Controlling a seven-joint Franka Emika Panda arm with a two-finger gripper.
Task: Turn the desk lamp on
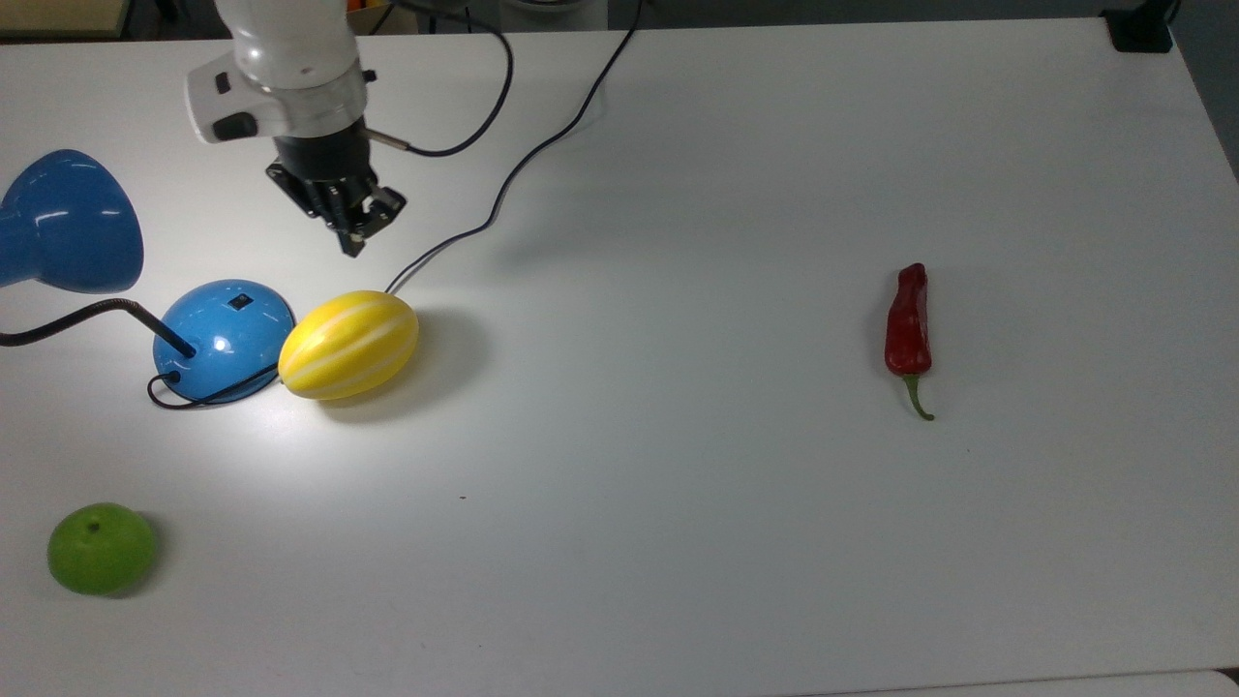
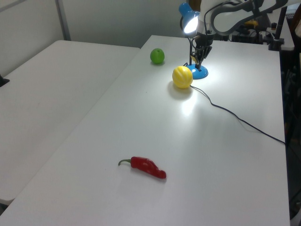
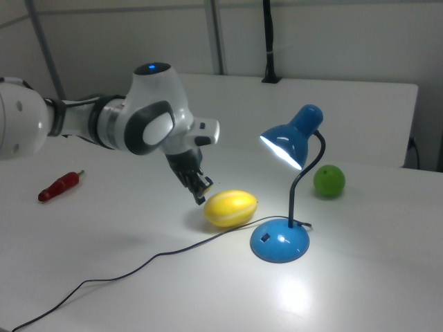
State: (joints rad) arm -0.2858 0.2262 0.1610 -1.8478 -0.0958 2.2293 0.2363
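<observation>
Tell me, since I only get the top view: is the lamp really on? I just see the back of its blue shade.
Observer: Yes. In the right view the lamp is lit: the open mouth of its shade glows white.
Operator: And the gripper, is it touching the yellow fruit?
Observer: No. In the right view the gripper hangs in the air above the table, apart from the fruit, a little up and to the right view's left of it.
</observation>
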